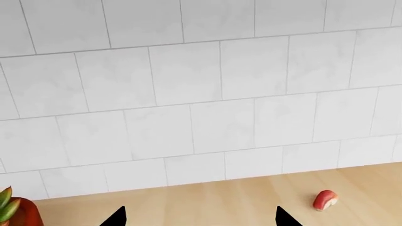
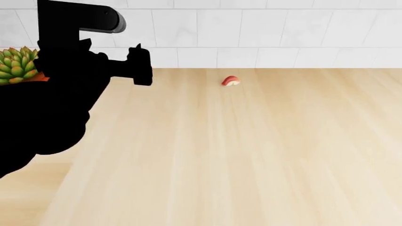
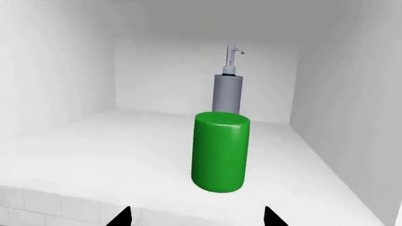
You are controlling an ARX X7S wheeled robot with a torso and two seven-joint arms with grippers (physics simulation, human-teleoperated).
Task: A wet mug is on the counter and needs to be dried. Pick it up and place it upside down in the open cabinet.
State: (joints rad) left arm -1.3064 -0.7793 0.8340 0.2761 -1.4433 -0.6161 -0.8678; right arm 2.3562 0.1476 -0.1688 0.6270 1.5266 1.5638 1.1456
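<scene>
Mug (image 3: pixel 220 151) is sitting closed end up on the white cabinet shelf (image 3: pixel 94 155), a grey pump bottle (image 3: pixel 227 89) standing right behind it; right gripper (image 3: pixel 196 217) is hovering in front with fingers spread, touching nothing; left gripper (image 1: pixel 199 217) is hanging spread over the counter (image 2: pixel 251 150), near a small red-and-white piece (image 2: pixel 230 81) and a potted succulent (image 2: pixel 18 63).

Left claw (image 1: pixel 199 217) spread, empty; right claw (image 3: pixel 196 217) spread, empty.
</scene>
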